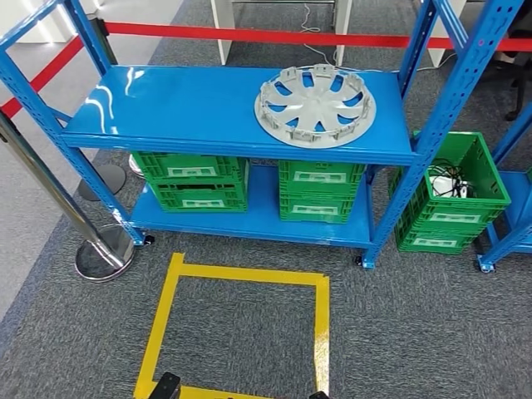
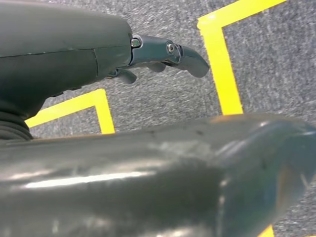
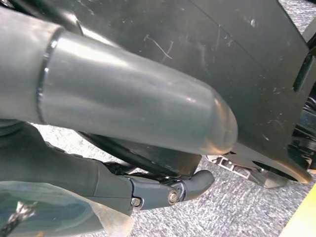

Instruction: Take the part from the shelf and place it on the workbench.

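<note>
The part, a silver wheel cover (image 1: 315, 105) with spokes and a clipped rim, lies flat on the right half of the blue shelf's top board (image 1: 188, 108) in the head view. My left hand (image 2: 149, 148) hangs over grey carpet and yellow tape, its dark fingers (image 2: 168, 52) stretched out apart from the thick thumb, holding nothing. My right hand (image 3: 123, 98) hangs beside my dark body, its fingers (image 3: 175, 190) likewise apart from the thumb and empty. Both hands are low, far from the wheel cover.
Green crates (image 1: 191, 183) (image 1: 321, 191) sit on the lower board, and another crate (image 1: 455, 195) with cables stands on the floor to the right. A yellow tape square (image 1: 321, 324) marks the carpet before the shelf. A chrome stanchion (image 1: 103, 253) and red belt (image 1: 251, 36) border the area.
</note>
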Motion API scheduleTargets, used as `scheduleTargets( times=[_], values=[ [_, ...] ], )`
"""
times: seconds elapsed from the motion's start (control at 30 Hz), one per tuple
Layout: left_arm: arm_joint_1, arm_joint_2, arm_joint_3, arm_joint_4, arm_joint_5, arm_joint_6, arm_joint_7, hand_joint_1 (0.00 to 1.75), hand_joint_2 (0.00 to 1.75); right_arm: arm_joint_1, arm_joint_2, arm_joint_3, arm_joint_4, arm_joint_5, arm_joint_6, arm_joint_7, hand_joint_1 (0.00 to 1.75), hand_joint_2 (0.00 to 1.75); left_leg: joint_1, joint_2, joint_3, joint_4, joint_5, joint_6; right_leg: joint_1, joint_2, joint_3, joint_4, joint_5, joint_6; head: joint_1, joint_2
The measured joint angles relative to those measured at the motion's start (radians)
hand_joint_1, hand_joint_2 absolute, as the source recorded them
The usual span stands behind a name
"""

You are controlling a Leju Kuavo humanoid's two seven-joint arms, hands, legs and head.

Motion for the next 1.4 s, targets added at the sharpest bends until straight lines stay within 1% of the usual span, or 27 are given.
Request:
scheduleTargets(
  times=[0.03,0.1,0.2,0.23,0.27,0.37,0.4,0.43,0.47,0.53,0.6,0.7,0.77,0.83,0.9,0.93,0.97,1.03,1.07,1.1,1.17,1.23,1.27,1.3,1.33,1.37,1.4],
  values=[
    [0.0,0.001,0.0,0.0,0.0,0.0,0.0,0.0,0.0,0.0,0.001,0.0,0.0,0.0,0.0,0.0,0.0,0.0,-0.004,0.002,0.028,-0.061,0.025,0.011,0.002,-0.001,0.005,-0.002,-0.006,0.003,0.001,0.0],
    [-0.002,0.003,0.001,0.0,0.0,-0.001,0.0,0.0,0.0,-0.001,0.003,0.0,0.001,0.0,-0.001,0.0,0.0,0.0,-0.012,0.006,0.068,-0.143,0.036,0.028,0.003,-0.003,0.013,-0.011,-0.014,0.011,0.001,0.0],
    [0.0,0.004,0.003,0.0,0.004,-0.009,0.0,0.0,0.0,-0.001,0.004,0.0,0.001,0.001,-0.001,0.001,0.0,0.0,-0.009,0.004,0.093,-0.176,0.026,0.034,0.004,-0.006,0.032,-0.01,-0.006,0.034,0.001,0.0],
    [0.001,0.004,0.004,0.0,0.006,-0.01,0.0,0.0,0.0,-0.002,0.004,0.0,0.001,0.0,-0.001,0.0,0.0,0.0,-0.006,0.002,0.103,-0.184,0.026,0.035,0.004,-0.005,0.027,0.008,-0.008,0.039,0.003,0.0],
    [0.001,0.004,0.006,0.0,0.007,-0.011,0.0,0.0,0.0,-0.004,0.004,0.0,0.001,0.0,0.0,-0.001,0.0,0.0,-0.003,0.001,0.113,-0.189,0.026,0.037,0.005,-0.003,0.009,0.039,-0.019,0.043,0.006,0.0],
    [0.0,0.002,0.007,0.0,0.007,-0.013,-0.002,0.0,0.0,-0.009,0.003,0.0,0.001,-0.001,0.0,-0.006,0.0,0.0,-0.003,0.001,0.125,-0.192,0.014,0.04,0.005,-0.001,-0.106,0.203,-0.081,0.05,0.015,0.0],
    [0.001,0.001,0.007,0.0,0.007,-0.013,-0.002,0.0,0.0,-0.01,0.003,0.0,0.001,-0.001,0.0,-0.007,0.0,0.0,-0.004,0.001,0.131,-0.192,0.007,0.04,0.005,-0.001,-0.135,0.233,-0.091,0.051,0.015,0.0],
    [0.002,0.001,0.008,0.0,0.007,-0.014,-0.003,0.0,0.0,-0.01,0.003,0.0,0.001,-0.001,0.0,-0.008,0.0,0.0,-0.004,0.0,0.139,-0.192,0.001,0.039,0.005,-0.001,-0.148,0.23,-0.079,0.052,0.015,0.0],
    [0.003,0.001,0.008,0.0,0.007,-0.015,-0.003,0.0,0.0,-0.01,0.003,0.0,0.001,-0.001,0.0,-0.008,0.0,0.0,-0.004,-0.001,0.15,-0.192,-0.007,0.038,0.004,-0.001,-0.143,0.192,-0.045,0.052,0.015,0.0],
    [0.003,0.0,0.009,0.0,0.007,-0.015,-0.003,0.0,0.0,-0.009,0.002,0.0,0.001,-0.001,0.0,-0.007,0.0,0.0,-0.004,-0.003,0.172,-0.19,-0.024,0.031,0.004,-0.001,-0.109,0.072,0.04,0.051,0.015,0.0],
    [0.001,0.0,0.011,0.0,0.007,-0.015,-0.003,0.0,0.0,-0.007,0.002,0.0,0.001,-0.001,0.001,-0.006,0.0,0.0,-0.005,-0.004,0.179,-0.188,-0.036,0.022,0.007,-0.001,-0.09,0.004,0.073,0.036,0.014,0.0],
    [0.001,0.001,0.014,0.001,0.007,-0.015,-0.004,0.0,0.0,-0.006,0.002,0.0,0.002,-0.001,0.002,-0.007,0.0,0.0,-0.005,-0.003,0.176,-0.176,-0.039,0.01,0.008,0.001,-0.078,-0.006,0.075,0.01,0.011,0.0],
    [0.0,0.001,0.015,0.001,0.007,-0.015,-0.005,0.0,0.0,-0.007,0.002,0.0,0.002,-0.001,0.002,-0.006,0.0,0.0,-0.003,-0.001,0.153,-0.122,-0.052,-0.001,0.004,0.0,-0.064,-0.01,0.069,0.0,0.008,0.0],
    [-0.001,0.001,0.015,0.001,0.006,-0.015,-0.005,0.0,0.0,-0.007,0.003,0.0,0.002,-0.001,0.002,-0.006,0.0,0.0,0.002,0.001,0.088,-0.006,-0.098,-0.015,0.002,-0.002,-0.05,-0.013,0.058,-0.007,0.005,0.0],
    [0.001,0.001,0.015,0.001,0.005,-0.015,-0.005,0.0,0.0,-0.005,0.003,0.0,0.002,-0.001,0.002,-0.006,0.0,0.0,0.007,0.002,0.019,0.098,-0.138,-0.022,0.003,-0.002,-0.038,-0.013,0.047,-0.009,0.005,0.0],
    [0.002,0.001,0.015,0.001,0.005,-0.015,-0.005,0.0,0.0,-0.005,0.003,0.0,0.002,-0.001,0.002,-0.006,0.0,0.0,0.007,0.002,0.003,0.109,-0.13,-0.022,0.003,-0.001,-0.03,-0.013,0.041,-0.008,0.005,0.0],
    [0.003,0.001,0.015,0.001,0.004,-0.015,-0.005,0.0,0.0,-0.004,0.003,0.0,0.002,-0.001,0.002,-0.006,0.0,0.0,0.007,0.002,0.004,0.083,-0.101,-0.019,0.003,0.0,-0.02,-0.013,0.035,-0.008,0.005,0.0],
    [0.002,0.001,0.015,0.001,0.004,-0.015,-0.005,0.0,0.0,-0.004,0.003,0.0,0.002,-0.001,0.002,-0.006,0.0,0.0,0.005,0.003,0.044,-0.045,-0.007,-0.009,0.003,0.0,-0.002,-0.014,0.021,-0.005,0.005,0.0],
    [0.002,0.002,0.015,0.001,0.004,-0.015,-0.005,0.0,0.0,-0.004,0.003,0.0,0.002,-0.001,0.002,-0.006,0.0,0.0,0.001,0.005,0.062,-0.102,0.016,-0.003,0.003,0.0,0.004,-0.015,0.016,-0.002,0.005,0.0],
    [0.001,0.002,0.015,0.001,0.004,-0.015,-0.005,0.0,0.0,-0.005,0.003,0.0,0.002,-0.001,0.002,-0.006,0.0,0.0,-0.003,0.006,0.074,-0.142,0.027,0.003,0.003,0.0,0.007,-0.016,0.012,0.003,0.005,0.0],
    [0.002,0.003,0.016,0.002,0.004,-0.015,-0.005,0.0,0.0,-0.006,0.003,0.0,0.003,-0.001,0.002,-0.006,0.0,0.0,-0.01,0.007,0.077,-0.161,0.019,0.013,0.003,-0.001,0.008,-0.023,0.005,0.017,0.004,0.0],
    [0.004,0.002,0.016,0.002,0.004,-0.015,-0.005,0.0,0.0,-0.006,0.003,0.0,0.002,-0.001,0.001,-0.006,0.0,0.0,-0.005,0.005,0.094,-0.18,0.032,0.022,0.004,-0.001,0.014,-0.025,-0.006,0.03,0.004,0.0],
    [0.003,0.002,0.016,0.002,0.003,-0.015,-0.005,0.0,0.0,-0.007,0.003,0.0,0.002,-0.001,0.001,-0.006,0.0,0.0,-0.002,0.005,0.105,-0.191,0.033,0.027,0.005,0.0,0.009,-0.008,-0.019,0.034,0.006,0.0],
    [0.001,0.002,0.017,0.002,0.002,-0.015,-0.005,0.0,0.0,-0.007,0.003,0.0,0.002,-0.001,0.001,-0.006,0.0,0.0,0.001,0.005,0.116,-0.2,0.033,0.031,0.006,0.0,-0.01,0.034,-0.041,0.037,0.008,0.0],
    [-0.001,0.002,0.017,0.002,0.0,-0.016,-0.004,0.0,0.0,-0.009,0.003,0.0,0.002,-0.001,0.0,-0.006,0.0,0.0,-0.001,0.006,0.122,-0.203,0.029,0.036,0.006,0.001,-0.044,0.095,-0.068,0.039,0.01,0.0],
    [-0.002,0.002,0.017,0.002,-0.001,-0.017,-0.004,0.0,0.0,-0.01,0.003,0.0,0.002,-0.001,0.0,-0.007,0.0,0.0,-0.003,0.006,0.126,-0.203,0.024,0.039,0.006,0.001,-0.088,0.164,-0.093,0.041,0.01,0.0],
    [-0.002,0.001,0.017,0.002,-0.002,-0.018,-0.003,0.0,0.0,-0.011,0.003,0.0,0.002,-0.001,0.0,-0.007,0.0,0.0,-0.004,0.006,0.131,-0.203,0.019,0.041,0.006,0.001,-0.127,0.221,-0.106,0.042,0.011,0.0]
  ],
)
